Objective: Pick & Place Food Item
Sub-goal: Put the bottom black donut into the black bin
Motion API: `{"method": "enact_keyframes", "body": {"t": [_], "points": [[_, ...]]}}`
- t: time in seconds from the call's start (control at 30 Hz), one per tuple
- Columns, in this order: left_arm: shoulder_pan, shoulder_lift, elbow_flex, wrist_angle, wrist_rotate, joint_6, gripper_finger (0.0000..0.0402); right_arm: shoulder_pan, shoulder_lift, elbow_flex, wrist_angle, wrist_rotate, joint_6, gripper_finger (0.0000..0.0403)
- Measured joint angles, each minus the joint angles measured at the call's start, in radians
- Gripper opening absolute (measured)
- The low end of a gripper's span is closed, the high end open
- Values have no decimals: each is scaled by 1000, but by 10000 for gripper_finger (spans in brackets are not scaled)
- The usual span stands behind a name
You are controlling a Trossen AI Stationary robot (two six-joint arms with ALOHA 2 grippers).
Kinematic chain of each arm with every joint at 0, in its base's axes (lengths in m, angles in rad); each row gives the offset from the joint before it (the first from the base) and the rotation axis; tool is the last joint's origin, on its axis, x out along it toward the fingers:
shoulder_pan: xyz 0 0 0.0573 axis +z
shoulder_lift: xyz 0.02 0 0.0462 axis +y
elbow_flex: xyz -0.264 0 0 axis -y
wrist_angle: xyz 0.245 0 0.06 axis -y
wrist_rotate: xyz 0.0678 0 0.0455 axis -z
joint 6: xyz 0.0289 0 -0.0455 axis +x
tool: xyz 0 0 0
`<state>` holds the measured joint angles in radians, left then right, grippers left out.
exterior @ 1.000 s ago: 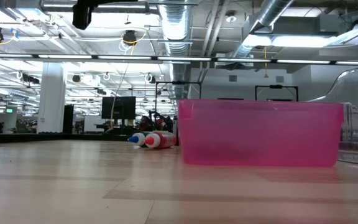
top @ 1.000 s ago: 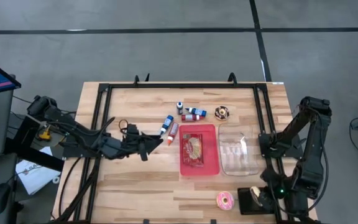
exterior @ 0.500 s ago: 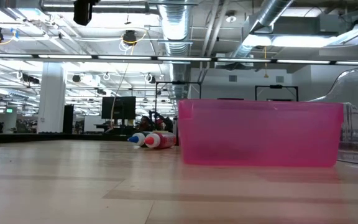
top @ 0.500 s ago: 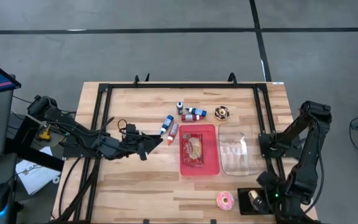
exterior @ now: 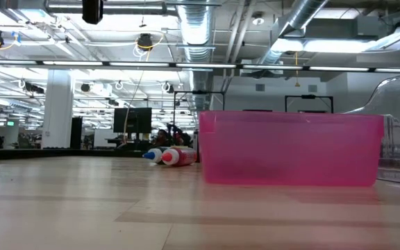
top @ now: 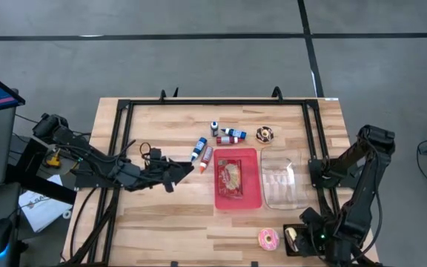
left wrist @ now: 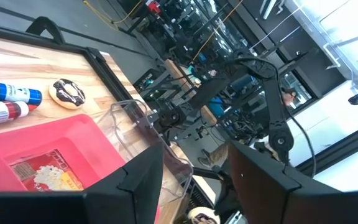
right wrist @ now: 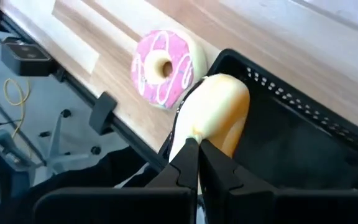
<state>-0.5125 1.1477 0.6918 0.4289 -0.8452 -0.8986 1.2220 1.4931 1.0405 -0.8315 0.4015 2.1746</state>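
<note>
A pale yellow food item (right wrist: 219, 109) hangs at the tips of my right gripper (right wrist: 194, 152), which is shut on it above the corner of a black tray (right wrist: 303, 149) near the table's front right. In the high view that gripper (top: 293, 239) is just right of a pink-iced donut (top: 268, 238), which lies flat on the table. My left gripper (top: 178, 172) stands open and level, left of the red bin (top: 237, 199), with nothing between its fingers (left wrist: 138, 180). A food packet (top: 230, 176) lies in the bin. My right gripper pinches the yellow item partway along its body between its two fingertips, slanting down from above. The item reaches away from the fingers over the tray's rim (right wrist: 229, 57). Whether its far end rests on the tray, I cannot tell.
A clear plastic container (top: 284, 178) stands right of the red bin. Several small bottles (top: 202, 150) and a chocolate donut (top: 264, 134) lie behind the bin. A black frame (top: 217, 104) runs along the table's far edge and both sides.
My right gripper has moved down and toward the table's left, nearer the pink donut, staying shut; the yellow item has gone with it.
</note>
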Motion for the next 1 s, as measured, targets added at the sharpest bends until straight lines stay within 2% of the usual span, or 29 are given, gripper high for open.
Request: {"method": "enact_keyframes", "body": {"t": [0.5, 0.87, 1.0], "points": [[-8, 0, 0, 9, 12, -4, 177, 31, 37, -1, 12, 4, -5, 0], [-9, 0, 1, 44, 32, -4, 177, 35, 122, 0, 74, 4, -17, 0], [-9, 0, 1, 46, 32, -5, 177, 35, 122, 0, 61, 4, -24, 12]]}}
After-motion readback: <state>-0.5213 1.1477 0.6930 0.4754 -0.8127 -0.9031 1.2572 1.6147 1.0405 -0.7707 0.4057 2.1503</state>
